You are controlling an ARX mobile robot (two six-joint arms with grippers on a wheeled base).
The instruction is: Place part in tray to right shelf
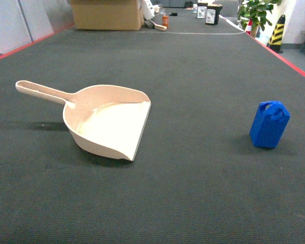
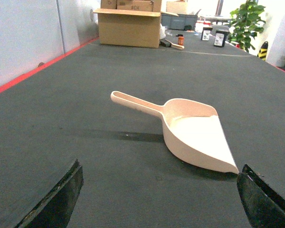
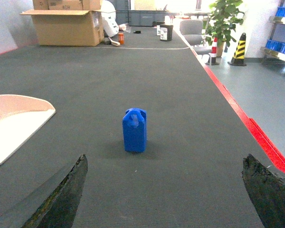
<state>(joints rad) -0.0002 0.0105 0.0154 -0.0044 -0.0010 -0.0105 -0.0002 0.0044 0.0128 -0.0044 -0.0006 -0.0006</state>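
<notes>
Tray [image 1: 109, 122] on the table mat [image 1: 193, 193], on the left side in the head view. Handle pointing back and to the left, wide lip facing right. Part [image 1: 269, 124] standing upright on the same mat, well apart from the tray, off to its right. Nothing in the tray. Cardboard box [image 1: 107, 14] far behind, at the back of the mat on the left. Potted plant [image 1: 256, 12] far back on the right, with a striped cone [image 1: 277, 33] near it, just past the mat's right edge.
</notes>
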